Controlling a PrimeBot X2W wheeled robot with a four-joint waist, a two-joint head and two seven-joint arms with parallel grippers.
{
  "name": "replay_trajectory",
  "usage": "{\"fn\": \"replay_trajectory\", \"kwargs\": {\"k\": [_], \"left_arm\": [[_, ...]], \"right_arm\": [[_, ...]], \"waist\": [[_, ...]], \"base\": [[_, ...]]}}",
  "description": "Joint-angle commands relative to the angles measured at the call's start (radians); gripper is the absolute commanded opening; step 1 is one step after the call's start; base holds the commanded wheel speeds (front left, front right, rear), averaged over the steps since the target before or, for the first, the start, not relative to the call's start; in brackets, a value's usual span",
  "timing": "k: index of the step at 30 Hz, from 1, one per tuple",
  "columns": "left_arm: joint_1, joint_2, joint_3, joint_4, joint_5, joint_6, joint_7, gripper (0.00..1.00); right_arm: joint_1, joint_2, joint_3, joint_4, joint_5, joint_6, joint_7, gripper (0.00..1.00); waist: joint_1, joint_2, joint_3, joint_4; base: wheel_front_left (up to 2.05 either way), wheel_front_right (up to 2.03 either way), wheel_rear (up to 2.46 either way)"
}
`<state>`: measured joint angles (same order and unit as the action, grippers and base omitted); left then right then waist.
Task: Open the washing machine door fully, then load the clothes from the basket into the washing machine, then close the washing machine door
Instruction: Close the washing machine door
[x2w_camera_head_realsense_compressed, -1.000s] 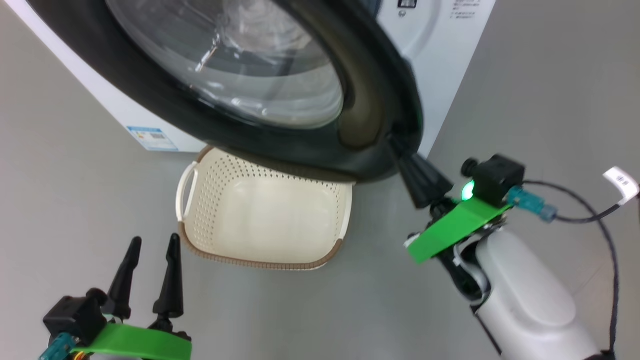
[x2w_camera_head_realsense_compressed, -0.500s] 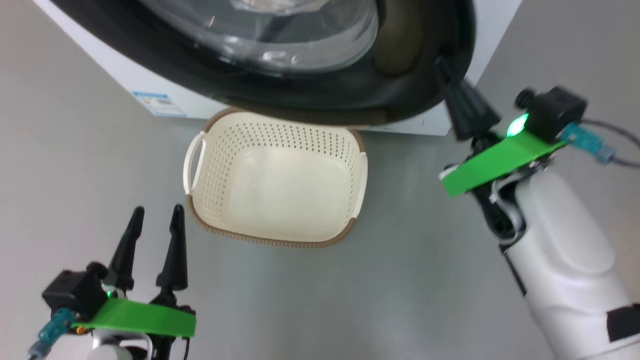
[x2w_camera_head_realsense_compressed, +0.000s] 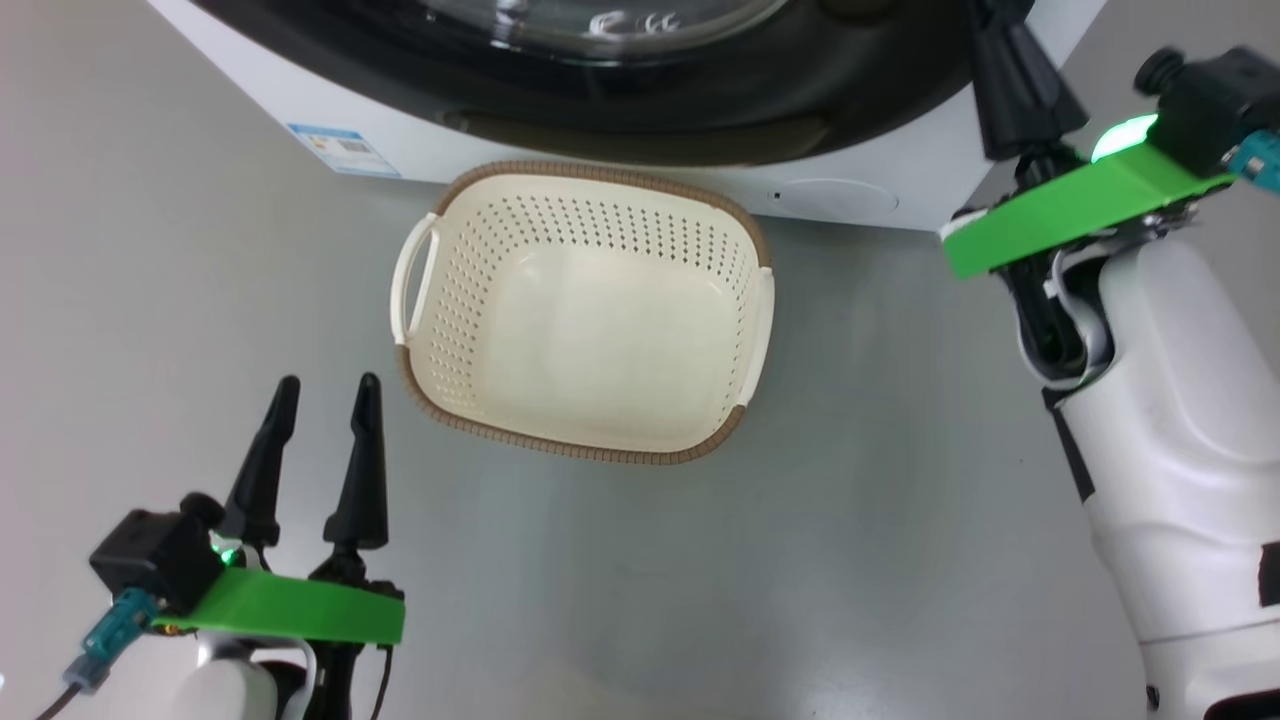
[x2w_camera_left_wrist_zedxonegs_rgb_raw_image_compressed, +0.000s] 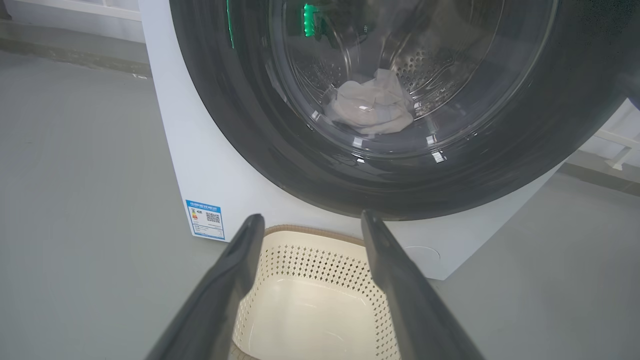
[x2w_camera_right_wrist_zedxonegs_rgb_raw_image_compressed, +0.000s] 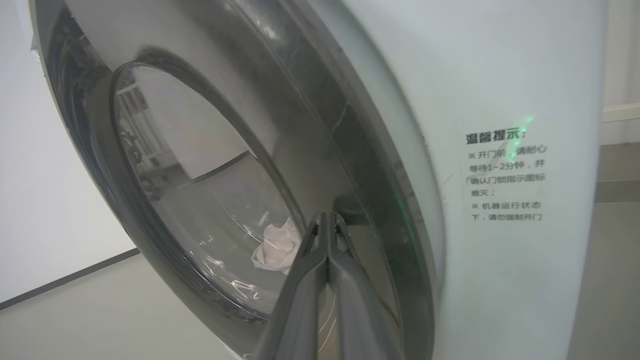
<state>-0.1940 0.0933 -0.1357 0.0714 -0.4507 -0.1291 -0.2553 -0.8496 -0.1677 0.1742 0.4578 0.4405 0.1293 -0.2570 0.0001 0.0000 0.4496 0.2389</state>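
The washing machine (x2w_camera_head_realsense_compressed: 900, 150) stands at the top of the head view, and its door (x2w_camera_head_realsense_compressed: 700, 90), black-rimmed, lies against its front. My right gripper (x2w_camera_head_realsense_compressed: 985, 15) is shut, holding nothing, its tips (x2w_camera_right_wrist_zedxonegs_rgb_raw_image_compressed: 327, 217) touching the door's rim (x2w_camera_right_wrist_zedxonegs_rgb_raw_image_compressed: 320, 115) on the right side. Pale clothes (x2w_camera_left_wrist_zedxonegs_rgb_raw_image_compressed: 372, 107) lie in the drum behind the glass and also show as clothes (x2w_camera_right_wrist_zedxonegs_rgb_raw_image_compressed: 275, 247) in the right wrist view. The cream basket (x2w_camera_head_realsense_compressed: 600, 225) sits empty on the floor before the machine. My left gripper (x2w_camera_head_realsense_compressed: 328, 385) is open and holds nothing, low at the basket's left, with the basket (x2w_camera_left_wrist_zedxonegs_rgb_raw_image_compressed: 320, 265) seen between its fingers (x2w_camera_left_wrist_zedxonegs_rgb_raw_image_compressed: 311, 218).
Grey floor (x2w_camera_head_realsense_compressed: 850, 520) surrounds the basket. A blue label (x2w_camera_head_realsense_compressed: 340, 150) sits low on the machine's left and a round service flap (x2w_camera_head_realsense_compressed: 830, 195) low on its right. My right forearm (x2w_camera_head_realsense_compressed: 1170, 420) stands at the right edge.
The door has swung from over the basket to against the machine's front, my shut right gripper going with it. The head view has shifted too. The left gripper stays open.
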Motion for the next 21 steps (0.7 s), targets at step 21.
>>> {"fn": "replay_trajectory", "kwargs": {"k": [21], "left_arm": [[-0.038, 0.026, 0.034, -0.002, 0.011, -0.002, -0.006, 1.00]], "right_arm": [[0.003, 0.030, 0.011, -0.034, -0.029, 0.001, -0.005, 0.28]], "waist": [[-0.0001, 0.0000, -0.010, -0.006]], "base": [[0.00, 0.00, 0.00]]}}
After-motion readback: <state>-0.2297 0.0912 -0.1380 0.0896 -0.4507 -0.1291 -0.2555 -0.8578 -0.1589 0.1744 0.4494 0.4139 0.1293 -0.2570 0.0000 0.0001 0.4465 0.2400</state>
